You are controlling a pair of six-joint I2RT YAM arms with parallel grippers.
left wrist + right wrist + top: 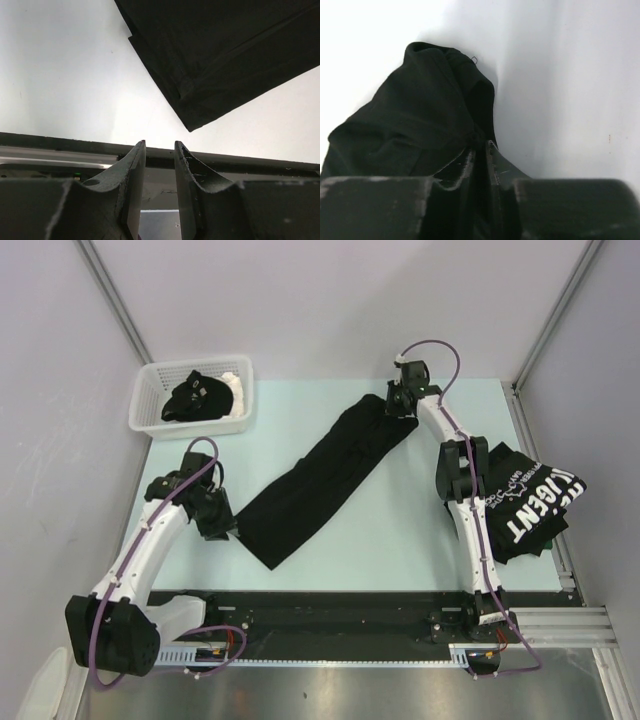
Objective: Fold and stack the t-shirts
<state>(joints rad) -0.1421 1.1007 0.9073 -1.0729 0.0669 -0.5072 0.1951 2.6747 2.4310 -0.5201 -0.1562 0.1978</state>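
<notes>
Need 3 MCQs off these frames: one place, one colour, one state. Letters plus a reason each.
1. Where does the shirt with white lettering lie?
A. in a bin
B. at the right edge of the table
C. at the far left corner

2. What colour is the basket?
A. white
B. blue
C. black

3. How is the left gripper?
A. shut on cloth
B. open, nothing between its fingers
C. out of view

Answers:
1. B: the top view shows it folded at the right edge.
2. A: its slotted walls are white.
3. B: in the left wrist view the fingers stand apart, with the corner of the long black shirt ahead of them and untouched.
</notes>
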